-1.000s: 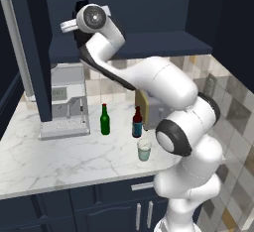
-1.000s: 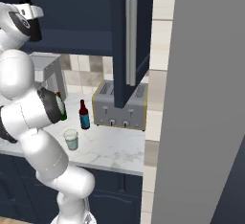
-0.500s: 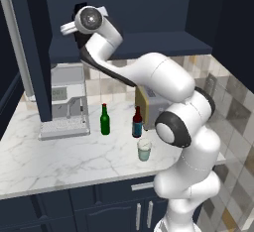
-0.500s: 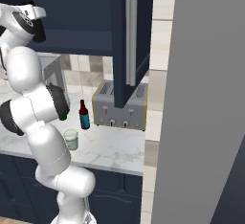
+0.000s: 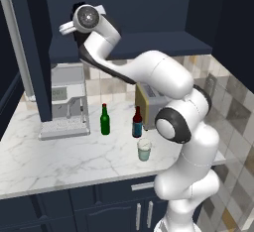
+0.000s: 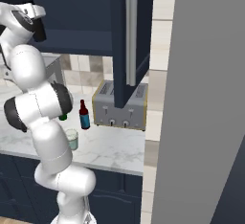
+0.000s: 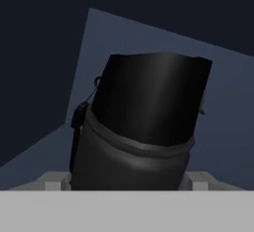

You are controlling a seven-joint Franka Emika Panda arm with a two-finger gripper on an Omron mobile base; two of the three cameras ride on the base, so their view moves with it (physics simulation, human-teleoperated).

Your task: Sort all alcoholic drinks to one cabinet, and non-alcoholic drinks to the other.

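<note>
Black flask [image 7: 144, 127] is seen close in front of the claw, up in the cabinet [image 5: 149, 42]; whether clamped can't be told. Judged stiff, smooth, prob. slippery; best gripped mid-body. Bottles, cup left on worktop [image 5: 59, 156].

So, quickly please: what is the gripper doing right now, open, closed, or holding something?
Gripper: up inside the wall cabinet, its jaws set wide around the black flask; it seems to hold it.

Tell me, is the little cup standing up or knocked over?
Standing up. The pale teal cup sits upright on the marble counter, open at the top.
</note>
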